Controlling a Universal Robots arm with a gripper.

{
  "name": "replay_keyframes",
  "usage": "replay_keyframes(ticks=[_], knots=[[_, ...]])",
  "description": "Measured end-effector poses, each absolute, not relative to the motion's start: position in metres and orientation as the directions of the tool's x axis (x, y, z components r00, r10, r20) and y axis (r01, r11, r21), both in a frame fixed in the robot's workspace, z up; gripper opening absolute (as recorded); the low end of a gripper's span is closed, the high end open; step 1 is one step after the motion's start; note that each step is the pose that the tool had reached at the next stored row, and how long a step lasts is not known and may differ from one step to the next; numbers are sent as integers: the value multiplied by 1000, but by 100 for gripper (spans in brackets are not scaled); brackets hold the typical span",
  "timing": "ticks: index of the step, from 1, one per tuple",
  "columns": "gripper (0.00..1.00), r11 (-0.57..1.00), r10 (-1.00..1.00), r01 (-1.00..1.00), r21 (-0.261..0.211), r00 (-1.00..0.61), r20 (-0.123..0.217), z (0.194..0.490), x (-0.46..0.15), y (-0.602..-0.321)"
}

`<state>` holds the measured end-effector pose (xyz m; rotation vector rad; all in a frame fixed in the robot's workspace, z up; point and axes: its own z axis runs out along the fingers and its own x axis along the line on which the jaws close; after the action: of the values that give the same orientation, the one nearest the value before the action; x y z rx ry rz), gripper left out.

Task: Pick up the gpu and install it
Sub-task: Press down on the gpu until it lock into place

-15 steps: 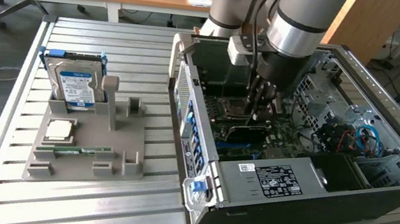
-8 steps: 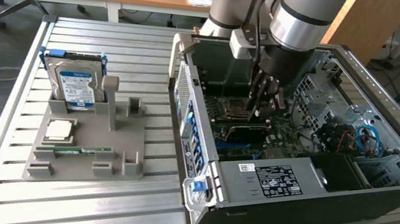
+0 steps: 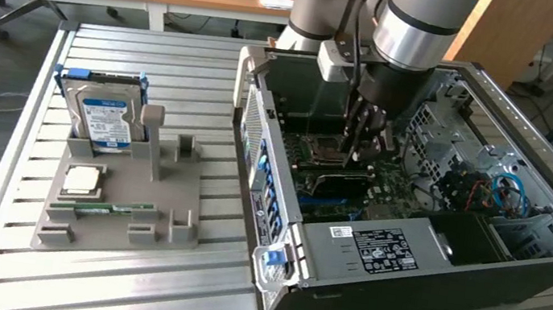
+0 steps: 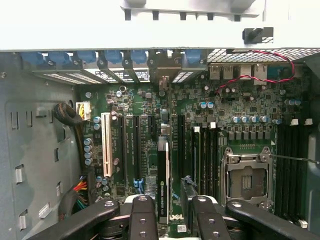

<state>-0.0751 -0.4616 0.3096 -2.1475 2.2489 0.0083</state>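
Clearly our jaws were partly open and not gripping the gpu (image 4: pixel 163 187), which stood free of the fingers (image 4: pixel 142 220), low inside the case (image 3: pixel 371 254). The gripper (image 3: pixel 366 139) stood over the motherboard (image 4: pixel 200 115), and the card stood in a slot, near the white slot (image 4: pixel 105 144) and beside the empty CPU socket (image 4: pixel 246 177); whether it was fully seated, we could not tell. We judged the card light, stiff and fragile, best held by its bare edges, away from fan and contacts. Outward, the case also held cables (image 3: pixel 505 191) and a power supply (image 3: pixel 377 250). On the tabletop (image 3: pixel 128 289), the grey tray (image 3: pixel 116 218) carried a hard drive (image 3: pixel 106 121), a memory stick (image 3: pixel 115 210) and a CPU (image 3: pixel 84 179).
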Motion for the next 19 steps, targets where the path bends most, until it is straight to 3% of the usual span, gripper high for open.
replay_keyframes(ticks=[7,12,19], knots=[[33,46,-999,-999,-18,-46,-27,310,-75,-462],[11,46,-999,-999,-18,-46,-27,310,-75,-462],[11,46,-999,-999,-18,-46,-27,310,-75,-462]])
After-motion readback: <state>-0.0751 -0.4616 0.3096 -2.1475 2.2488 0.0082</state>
